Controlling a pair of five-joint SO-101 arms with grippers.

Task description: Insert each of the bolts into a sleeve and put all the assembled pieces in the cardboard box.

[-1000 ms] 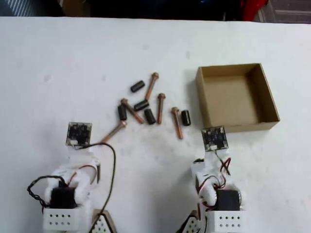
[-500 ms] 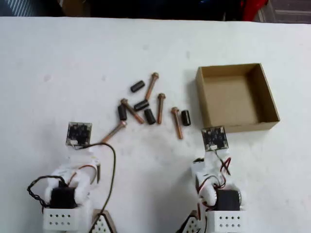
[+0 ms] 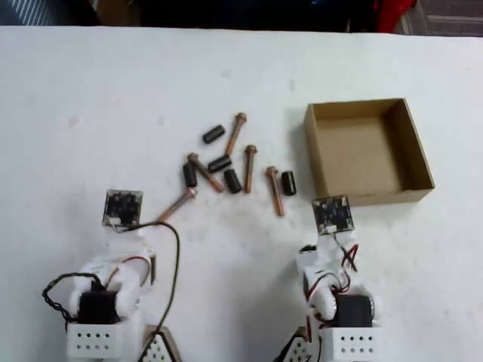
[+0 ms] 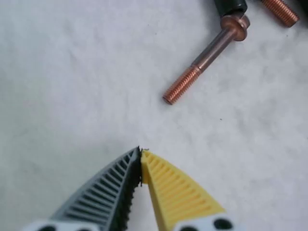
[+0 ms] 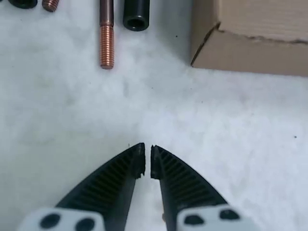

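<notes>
Copper bolts (image 3: 275,194) and black sleeves (image 3: 232,181) strewn mid-frame, left of box (image 3: 377,198); left gripper (image 4: 140,154), right gripper (image 5: 147,154) closed, empty, short of them.

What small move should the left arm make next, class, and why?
Probably open the left claw and ease it toward the nearest bolt: the claw is shut and empty, and that bolt lies loose on the table just ahead.

L gripper (image 4: 140,154) closed, R gripper (image 5: 147,153) closed
</notes>
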